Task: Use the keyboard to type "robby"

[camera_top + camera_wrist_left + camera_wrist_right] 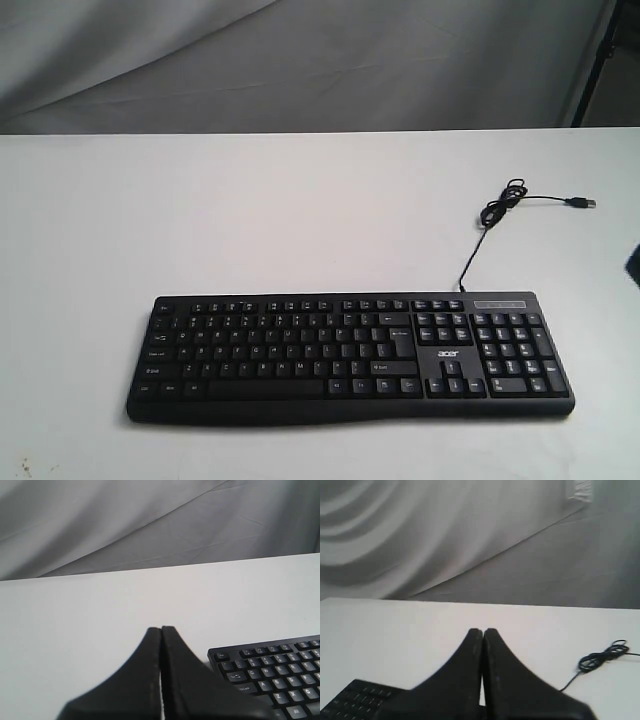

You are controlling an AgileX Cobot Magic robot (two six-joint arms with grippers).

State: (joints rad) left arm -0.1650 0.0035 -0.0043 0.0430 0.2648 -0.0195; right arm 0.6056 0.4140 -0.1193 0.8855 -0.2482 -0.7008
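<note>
Just beside closed left gripper, letter end of keyboard, long axis across table; right gripper (also pinched shut) nearer cable.

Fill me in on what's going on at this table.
A two-arm robot is set to type on the black keyboard, which lies flat on the white table with its cable trailing off unplugged. The left gripper and right gripper are both shut, fingers pressed together, and sit off toward the keyboard's ends. No key is being pressed yet.
</note>
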